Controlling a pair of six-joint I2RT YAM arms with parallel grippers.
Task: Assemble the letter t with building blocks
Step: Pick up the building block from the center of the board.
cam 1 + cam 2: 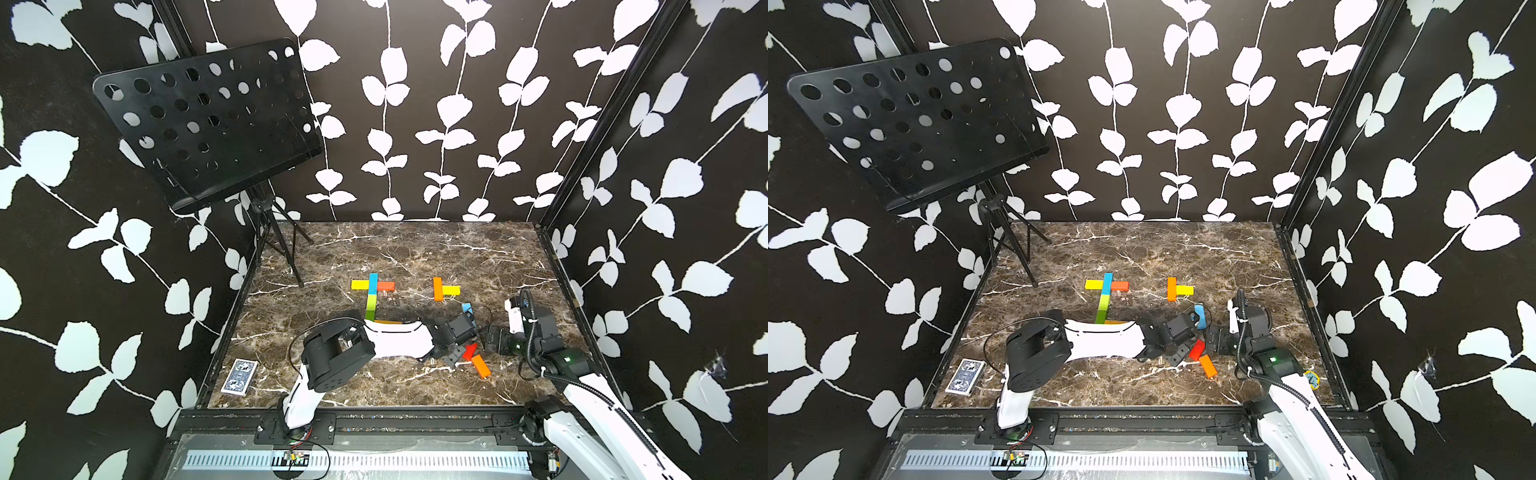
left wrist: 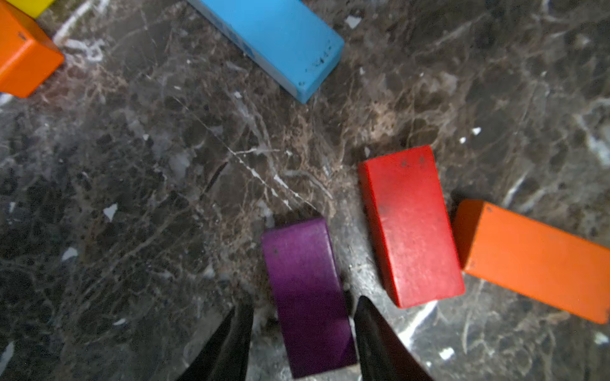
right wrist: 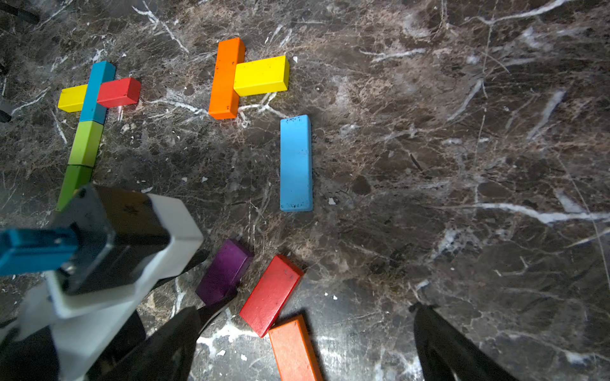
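A purple block point(image 2: 307, 297) lies flat on the marble between the jaws of my left gripper point(image 2: 302, 303). The jaws are open: one finger is close to the block's side, the other a gap away. A red block point(image 2: 409, 224) and an orange block point(image 2: 538, 260) lie beside it, and a blue block point(image 3: 295, 163) further off. One finished letter t point(image 1: 372, 295) lies mid-table, its foot partly under my left arm. Right of it an orange bar point(image 1: 437, 288) and a yellow bar point(image 1: 451, 290) are joined. My right gripper point(image 3: 300, 330) is open and empty, hovering by the red and orange blocks.
A deck of cards point(image 1: 240, 376) lies at the front left corner. A black music stand point(image 1: 208, 120) rises at the back left, its tripod legs point(image 1: 286, 253) on the table. Patterned walls close off three sides. The two grippers are close together at the front right.
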